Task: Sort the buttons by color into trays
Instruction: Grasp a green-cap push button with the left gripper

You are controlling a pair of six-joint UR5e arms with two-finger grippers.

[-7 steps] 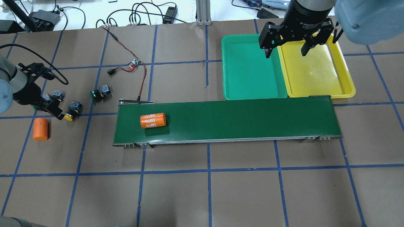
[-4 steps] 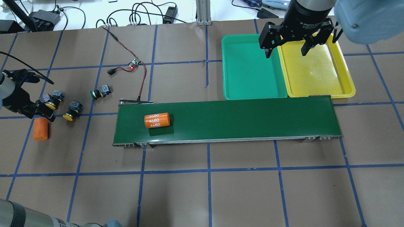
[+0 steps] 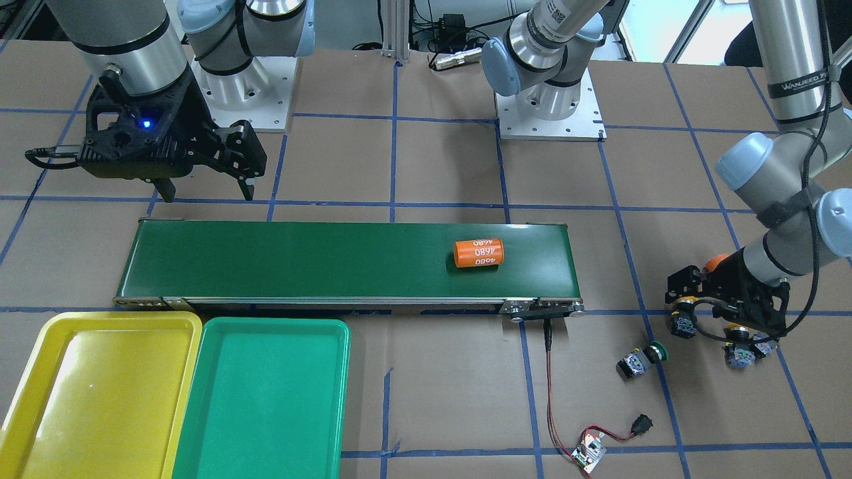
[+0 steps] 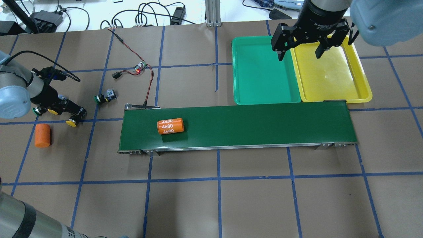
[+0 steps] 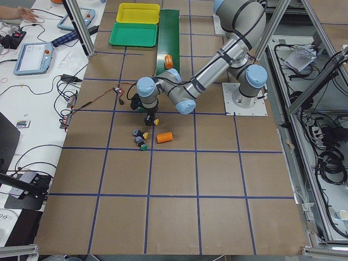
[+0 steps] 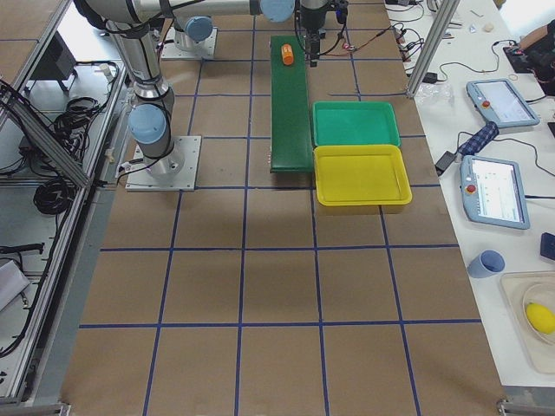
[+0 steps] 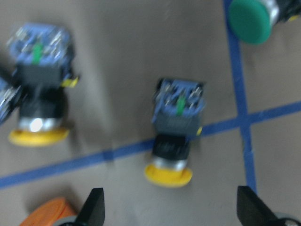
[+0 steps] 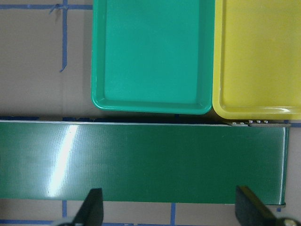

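Note:
Two yellow buttons (image 7: 174, 136) (image 7: 40, 94) lie on the table at its left end, and a green button (image 4: 102, 98) lies to their right. A second green button (image 5: 142, 145) lies by them. My left gripper (image 4: 71, 110) is open and empty, low over the right yellow button (image 4: 71, 123), which shows between and just ahead of its fingertips (image 7: 94, 207). My right gripper (image 4: 299, 49) is open and empty, high over the dark green belt in front of the green tray (image 4: 261, 71) and the yellow tray (image 4: 330, 74). Both trays are empty.
A long dark green conveyor belt (image 4: 248, 125) runs in front of the trays and carries an orange cylinder (image 4: 170, 126) near its left end. Another orange cylinder (image 4: 42, 135) lies on the table by the buttons. A small circuit board with red wires (image 4: 140, 66) lies behind the belt.
My left gripper swung out to the left, then back right over the right yellow button. The orange cylinder on the belt moved a little to the right. The right arm has not moved.

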